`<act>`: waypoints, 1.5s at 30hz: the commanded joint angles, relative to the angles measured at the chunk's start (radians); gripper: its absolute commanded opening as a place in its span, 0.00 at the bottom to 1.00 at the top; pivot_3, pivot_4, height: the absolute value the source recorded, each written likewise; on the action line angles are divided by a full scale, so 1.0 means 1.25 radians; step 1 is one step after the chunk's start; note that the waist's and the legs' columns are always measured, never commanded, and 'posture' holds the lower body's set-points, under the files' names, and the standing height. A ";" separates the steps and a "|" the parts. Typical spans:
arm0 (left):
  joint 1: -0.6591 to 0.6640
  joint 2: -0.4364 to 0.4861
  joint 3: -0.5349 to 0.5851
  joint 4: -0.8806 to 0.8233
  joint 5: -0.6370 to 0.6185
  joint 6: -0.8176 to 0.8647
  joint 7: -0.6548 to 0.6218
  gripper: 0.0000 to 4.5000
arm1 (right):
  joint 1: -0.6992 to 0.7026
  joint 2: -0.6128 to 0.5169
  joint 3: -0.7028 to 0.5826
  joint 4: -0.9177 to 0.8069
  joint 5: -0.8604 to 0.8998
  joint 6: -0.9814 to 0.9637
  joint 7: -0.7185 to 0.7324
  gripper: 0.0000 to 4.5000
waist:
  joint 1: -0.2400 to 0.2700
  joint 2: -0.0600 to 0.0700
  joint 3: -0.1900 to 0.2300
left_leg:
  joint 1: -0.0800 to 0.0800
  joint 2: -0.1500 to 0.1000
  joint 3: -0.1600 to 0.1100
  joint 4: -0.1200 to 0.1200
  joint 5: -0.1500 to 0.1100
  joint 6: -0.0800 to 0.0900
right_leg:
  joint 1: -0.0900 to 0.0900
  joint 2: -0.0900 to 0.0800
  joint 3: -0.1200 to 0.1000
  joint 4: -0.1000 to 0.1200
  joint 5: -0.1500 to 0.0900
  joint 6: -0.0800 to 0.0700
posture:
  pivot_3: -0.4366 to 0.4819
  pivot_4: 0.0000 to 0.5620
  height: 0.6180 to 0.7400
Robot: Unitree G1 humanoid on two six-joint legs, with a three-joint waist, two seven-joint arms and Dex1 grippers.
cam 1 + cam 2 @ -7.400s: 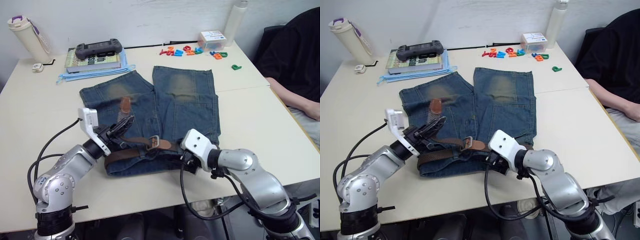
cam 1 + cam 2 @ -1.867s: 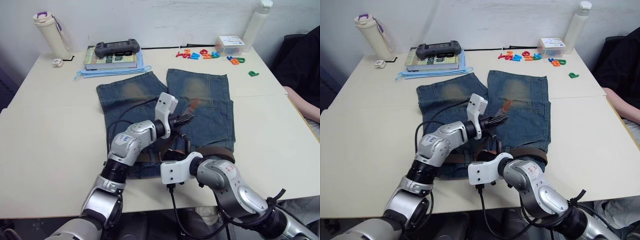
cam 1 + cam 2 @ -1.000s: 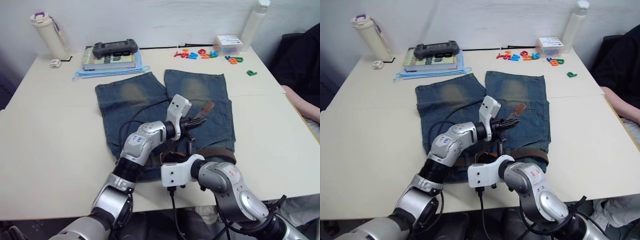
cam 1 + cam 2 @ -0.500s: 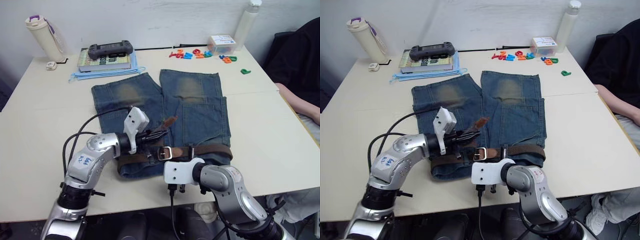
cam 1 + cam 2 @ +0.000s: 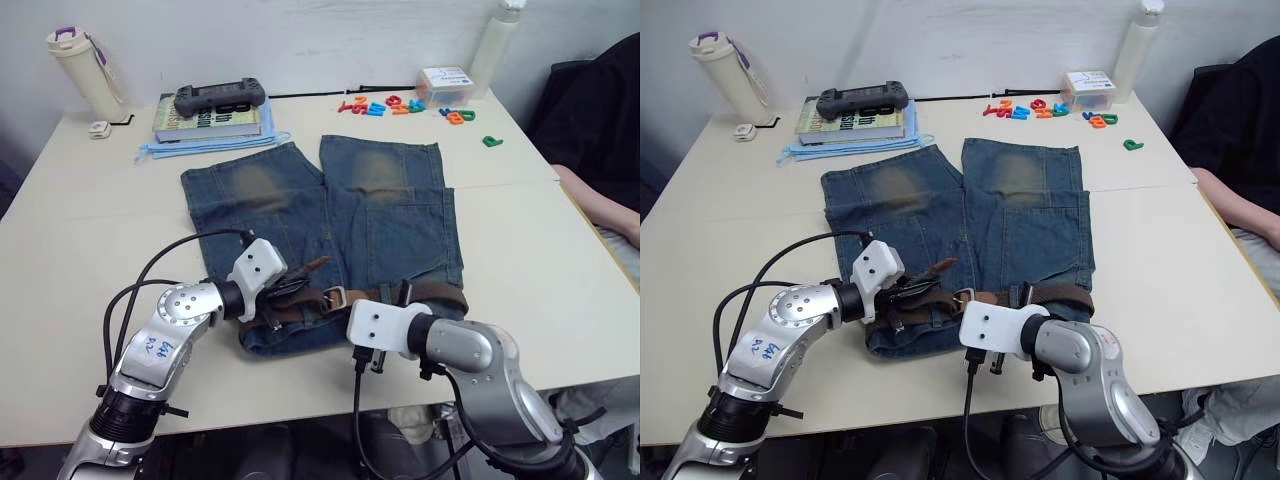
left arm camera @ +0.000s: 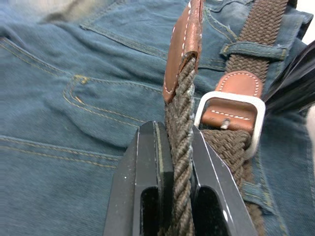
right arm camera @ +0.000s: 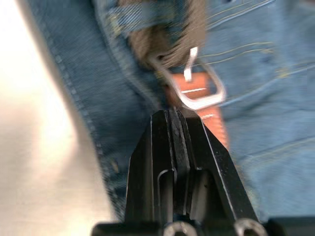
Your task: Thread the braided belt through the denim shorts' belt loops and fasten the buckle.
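The braided belt [image 5: 425,293] lay along the waistband of the denim shorts [image 5: 390,215], lower centre. The left end effector [image 6: 172,147] gripped its soft, limp tail just behind the stiffer leather tip; the right end effector [image 7: 174,120] was closed, empty, beside the buckle [image 5: 333,296].

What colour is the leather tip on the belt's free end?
Tan with pale stitching on the braided belt, clearest in the left wrist view.

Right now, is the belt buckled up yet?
Not yet. The braided belt end is pinched in the left gripper, beside the buckle, already through it.
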 commanded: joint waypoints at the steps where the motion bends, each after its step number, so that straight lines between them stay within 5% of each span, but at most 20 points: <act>1: 0.012 0.018 -0.012 -0.032 0.037 -0.046 -0.001 0.00 | 0.007 0.001 -0.034 -0.057 0.012 0.020 -0.024 0.00 | -0.002 0.000 0.000 | 0.000 0.000 0.000 0.000 0.000 0.000 | 0.000 0.000 0.000 0.000 0.000 0.000 | 0.48 0.27 0.79; 4: 0.019 0.020 -0.019 -0.033 0.055 -0.064 0.002 0.00 | 0.015 -0.006 -0.041 -0.058 0.005 0.017 -0.050 0.19 | -0.003 0.000 0.000 | 0.000 0.000 0.001 0.000 0.000 0.000 | 0.000 0.000 0.000 0.000 0.000 0.000 | 0.48 0.27 0.79; 8: 0.023 0.009 -0.017 -0.035 0.057 -0.062 0.006 0.00 | 0.059 -0.055 -0.012 -0.039 -0.025 -0.047 -0.083 0.61 | 0.000 0.000 0.000 | 0.000 0.000 0.001 -0.001 0.000 0.000 | 0.000 0.000 0.000 -0.001 0.000 0.000 | 0.48 0.27 0.79; 23: 0.026 0.015 -0.017 -0.046 0.069 -0.055 -0.002 0.00 | 0.082 -0.031 0.068 0.080 -0.156 -0.161 -0.218 0.61 | -0.003 0.000 0.000 | 0.000 0.001 0.001 -0.001 0.000 0.000 | 0.000 0.001 0.001 -0.001 0.000 0.000 | 0.48 0.27 0.79; 32: 0.043 0.078 -0.072 -0.007 0.247 -0.175 0.037 0.00 | 0.070 0.088 0.067 0.095 -0.204 -0.157 -0.281 0.61 | -0.017 0.000 0.000 | 0.000 0.002 0.001 -0.001 0.000 -0.001 | -0.001 0.002 0.001 0.000 -0.001 -0.001 | 0.48 0.27 0.79; 35: 0.042 0.081 -0.075 -0.002 0.285 -0.191 0.045 0.00 | 0.074 0.097 0.070 0.095 -0.210 -0.170 -0.283 0.42 | -0.020 0.000 0.000 | 0.000 0.002 0.002 -0.001 0.000 0.000 | -0.001 0.002 0.001 0.000 -0.001 -0.001 | 0.48 0.27 0.79; 39: 0.042 0.086 -0.070 -0.003 0.333 -0.192 0.061 0.00 | 0.077 0.110 0.071 0.087 -0.219 -0.193 -0.296 0.01 | -0.020 0.000 0.001 | 0.000 0.002 0.002 -0.001 0.000 0.000 | -0.001 0.003 0.001 0.000 -0.001 -0.001 | 0.48 0.27 0.79; 45: 0.064 0.089 -0.046 -0.025 0.344 -0.196 0.058 0.00 | 0.080 0.130 0.065 0.097 -0.241 -0.207 -0.312 0.01 | -0.020 0.000 0.000 | 0.000 0.002 0.002 -0.001 0.000 -0.001 | -0.001 0.003 0.001 0.001 -0.001 -0.001 | 0.48 0.27 0.79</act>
